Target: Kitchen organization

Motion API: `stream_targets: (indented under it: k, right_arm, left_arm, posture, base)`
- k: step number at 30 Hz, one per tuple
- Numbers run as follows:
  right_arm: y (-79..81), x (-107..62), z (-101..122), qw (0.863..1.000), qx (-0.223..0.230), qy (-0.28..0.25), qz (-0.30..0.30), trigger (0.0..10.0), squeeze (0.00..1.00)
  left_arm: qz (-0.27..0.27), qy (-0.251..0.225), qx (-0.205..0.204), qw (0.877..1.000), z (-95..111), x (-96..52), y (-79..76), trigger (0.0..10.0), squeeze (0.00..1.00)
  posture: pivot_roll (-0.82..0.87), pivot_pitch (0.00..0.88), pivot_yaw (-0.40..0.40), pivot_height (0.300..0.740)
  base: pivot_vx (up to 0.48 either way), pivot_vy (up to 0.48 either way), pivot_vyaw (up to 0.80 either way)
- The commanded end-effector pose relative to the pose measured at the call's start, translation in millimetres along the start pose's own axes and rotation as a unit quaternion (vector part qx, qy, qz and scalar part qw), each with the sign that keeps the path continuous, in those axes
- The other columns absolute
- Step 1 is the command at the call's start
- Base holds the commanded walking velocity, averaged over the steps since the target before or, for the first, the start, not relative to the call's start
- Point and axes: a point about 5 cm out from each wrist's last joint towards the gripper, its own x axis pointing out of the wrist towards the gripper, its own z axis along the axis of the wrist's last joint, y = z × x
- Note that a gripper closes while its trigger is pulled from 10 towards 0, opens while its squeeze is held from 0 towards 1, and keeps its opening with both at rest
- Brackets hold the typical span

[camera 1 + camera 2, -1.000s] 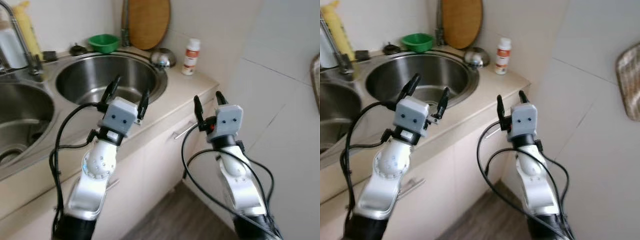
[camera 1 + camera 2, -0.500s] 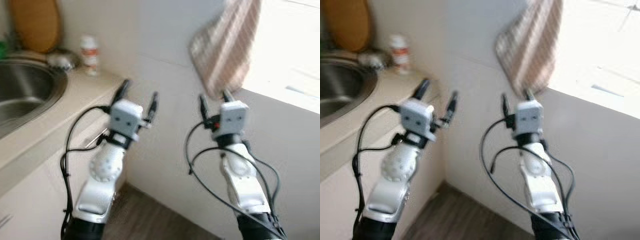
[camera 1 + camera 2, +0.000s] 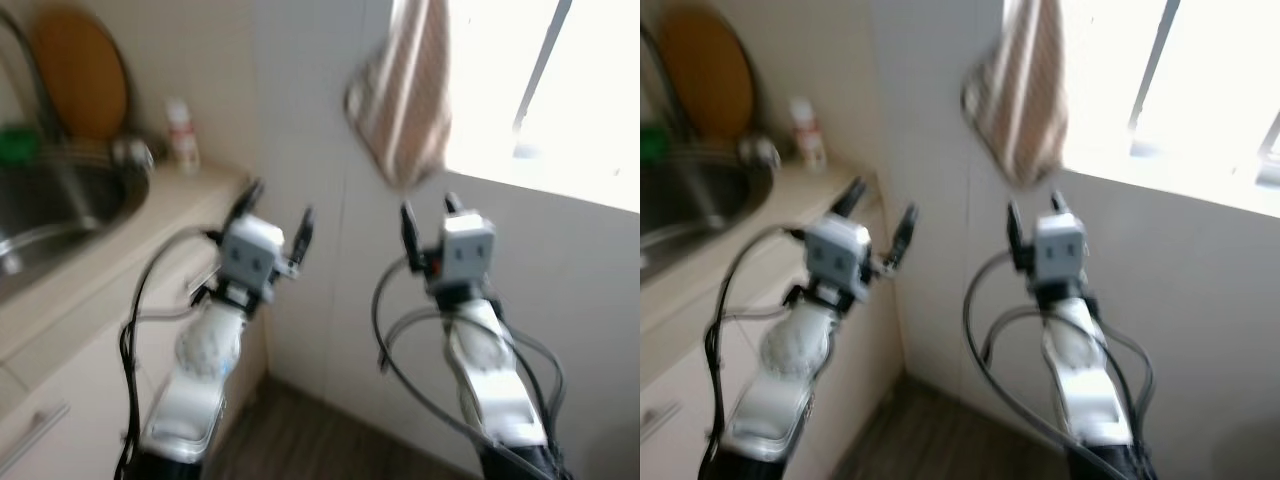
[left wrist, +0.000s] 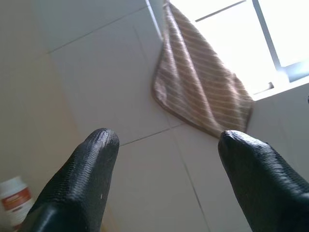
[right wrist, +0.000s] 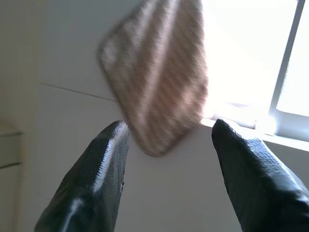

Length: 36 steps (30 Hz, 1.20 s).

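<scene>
Two hands are raised in front of a tiled wall, both with fingers spread apart and nothing between them: the left hand [image 3: 272,207] is beside the end of the bench [image 3: 150,225], the right hand [image 3: 428,212] just below a striped cloth [image 3: 400,95]. That cloth, brown with pale stripes, hangs flat against the wall next to a bright window [image 3: 555,95], its top out of sight, so how it is hung cannot be told; it ends in a rounded lower corner [image 5: 153,145] that shows between the right hand's fingers in the right wrist view. If tidying the kitchen means this cloth, it looks light, soft and limp: it should bunch and fold under a pinch instead of resisting, will not break, and is unlikely to slip once squeezed. The free lower corner or a side edge looks like the easiest place to take hold, since the rest lies against the tile. Back on the bench a small white bottle [image 3: 183,135] stands near the sink [image 3: 120,195], well apart from both hands.
</scene>
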Motion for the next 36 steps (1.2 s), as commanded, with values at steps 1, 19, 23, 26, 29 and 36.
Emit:
stream_targets:
  k: [1,19,23,26,29,36]
  right_arm:
    - [-4.1,-2.3,-0.3,1.000,-0.011,0.010,-0.017,10.0,0.00]
    - [-19.2,-26.0,-11.3,0.995,-0.034,0.051,-0.076,10.0,0.00]
    - [-22.0,-28.1,-13.3,0.994,-0.046,0.059,-0.074,10.0,0.00]
    - [-20.3,-28.9,-16.2,0.994,-0.049,0.068,-0.069,10.0,0.00]
    - [-18.9,-29.0,-16.9,0.994,-0.049,0.070,-0.066,10.0,0.00]
    - [-13.5,-28.1,-19.9,0.994,-0.049,0.079,-0.055,10.0,0.00]
  left_arm:
    - [-0.017,0.014,0.003,1.000,-7.6,-3.7,-4.2,10.0,0.00]
    - [-0.071,0.028,-0.008,0.997,-24.2,3.5,-22.9,10.0,0.00]
    - [-0.072,0.028,-0.018,0.997,-24.7,3.8,-26.4,10.0,0.00]
    - [-0.072,0.033,-0.027,0.996,-25.8,2.1,-28.0,10.0,0.00]
    - [-0.071,0.032,-0.025,0.997,-26.7,0.0,-27.6,10.0,0.00]
    - [-0.068,0.038,-0.023,0.997,-28.6,-3.7,-27.3,10.0,0.00]
  posture:
    - [0.02,0.000,-0.038,0.740]
    - [-0.06,0.000,0.031,0.740]
    - [-0.06,0.000,0.024,0.740]
    - [-0.06,0.000,0.017,0.740]
    - [-0.05,0.000,0.011,0.740]
    - [-0.04,0.000,0.003,0.740]
  base:
    - [0.000,0.000,-0.80]
    - [0.000,0.000,-0.22]
    - [0.000,0.000,-0.40]
    - [0.000,0.000,0.00]
    - [0.000,0.000,0.00]
    - [0.000,0.000,-0.23]
